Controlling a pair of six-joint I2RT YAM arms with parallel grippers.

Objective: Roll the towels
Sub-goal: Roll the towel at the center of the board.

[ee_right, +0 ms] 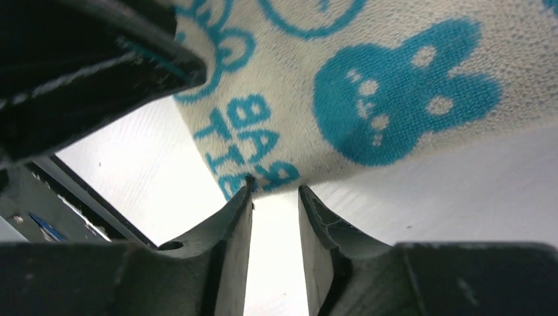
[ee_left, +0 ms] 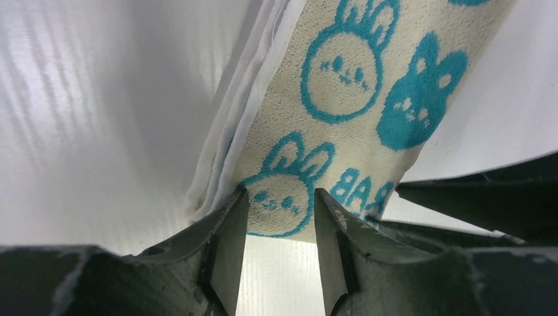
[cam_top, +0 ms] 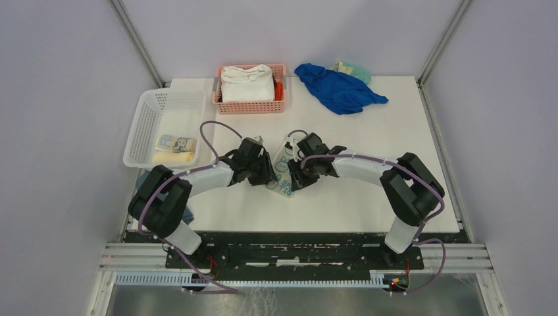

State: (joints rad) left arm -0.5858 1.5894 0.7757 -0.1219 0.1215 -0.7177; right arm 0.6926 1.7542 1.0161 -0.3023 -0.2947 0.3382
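Left tool and right tool stand part-open, tips at the edge of the pale rabbit-face towel between them. Left of them, a white plastic basket holds two rolled towels. Beyond them, a pink plastic basket holds a thick white folded cloth.

Left arm and right arm both extend forward and fold inward at the elbow, wrists pitched down. Left gripper: jaws parted, with a clear gap between the fingers. Right gripper: jaws parted, with a narrower gap. The grippers face each other, fingertips close together, each just ahead of the other's tips.
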